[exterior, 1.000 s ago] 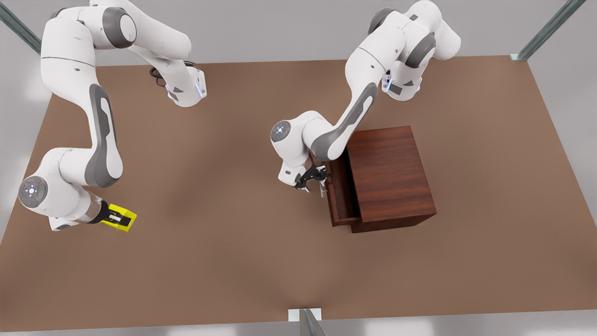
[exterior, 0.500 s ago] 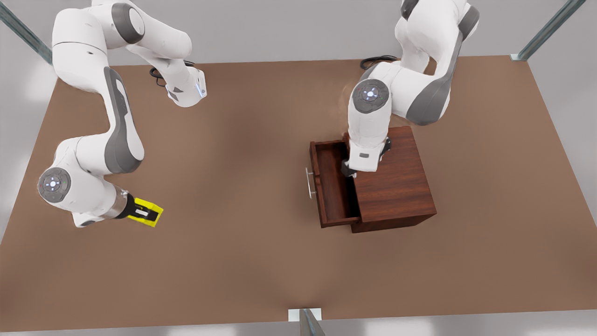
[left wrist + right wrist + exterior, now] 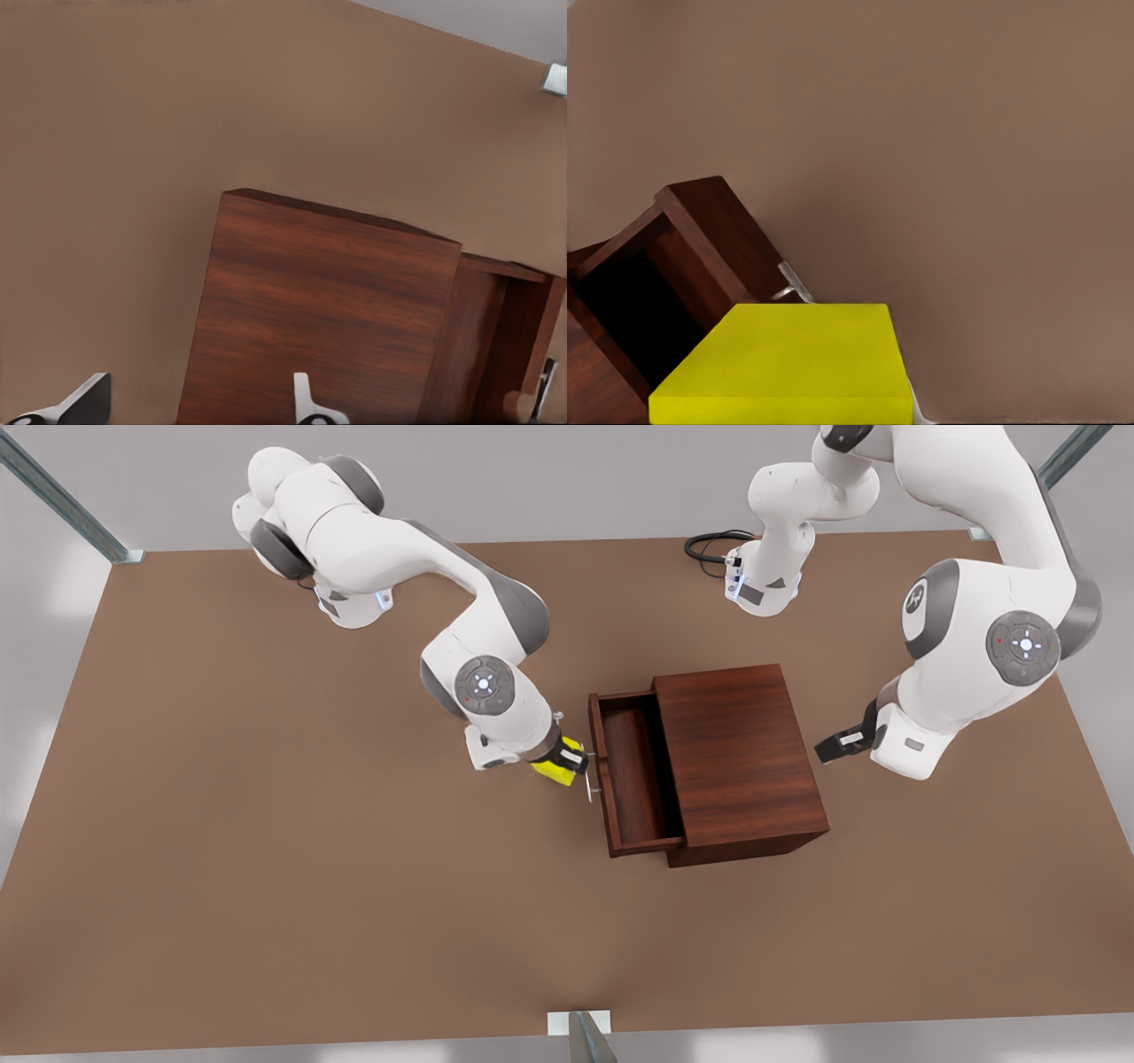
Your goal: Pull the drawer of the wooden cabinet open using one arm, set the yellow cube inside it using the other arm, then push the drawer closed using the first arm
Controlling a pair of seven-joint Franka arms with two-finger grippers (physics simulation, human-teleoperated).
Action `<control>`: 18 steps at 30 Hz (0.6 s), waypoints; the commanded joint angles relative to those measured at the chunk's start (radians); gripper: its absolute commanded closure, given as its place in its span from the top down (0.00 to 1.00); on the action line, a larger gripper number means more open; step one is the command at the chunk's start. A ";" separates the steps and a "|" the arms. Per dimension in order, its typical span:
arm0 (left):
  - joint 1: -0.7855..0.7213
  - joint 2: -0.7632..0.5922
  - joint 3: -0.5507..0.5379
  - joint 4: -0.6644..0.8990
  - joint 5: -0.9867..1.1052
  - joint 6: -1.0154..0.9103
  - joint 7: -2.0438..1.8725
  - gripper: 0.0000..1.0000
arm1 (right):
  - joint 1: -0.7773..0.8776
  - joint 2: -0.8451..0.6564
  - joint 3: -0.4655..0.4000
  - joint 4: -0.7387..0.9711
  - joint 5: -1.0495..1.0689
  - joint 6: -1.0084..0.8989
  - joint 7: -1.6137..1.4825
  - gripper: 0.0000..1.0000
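Brown tabletop (image 3: 266, 886) is bearing the wooden cabinet (image 3: 740, 757), its drawer (image 3: 631, 775) open. Right gripper (image 3: 567, 762) is clasping the yellow cube (image 3: 556, 772) just left of the handle (image 3: 589, 778); left gripper (image 3: 833, 746), fingers spread, is hanging right of the cabinet.

The right gripper (image 3: 567, 763) hung low at the front view's centre-left, its fingers clamped on the yellow cube (image 3: 556, 772). The left gripper (image 3: 828, 747) hovered at the front view's right, arm folded back, fingers (image 3: 306, 400) spread apart.
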 commanded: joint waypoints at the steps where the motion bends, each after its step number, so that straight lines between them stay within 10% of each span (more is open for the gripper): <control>1: -0.002 0.002 -0.002 0.000 -0.001 0.030 0.453 1.00 | 0.038 0.023 -0.001 0.019 0.004 0.141 0.813 0.76; 18: -0.005 0.006 0.000 0.002 -0.006 0.027 0.450 1.00 | 0.271 0.221 -0.158 0.136 -0.006 0.266 0.758 0.76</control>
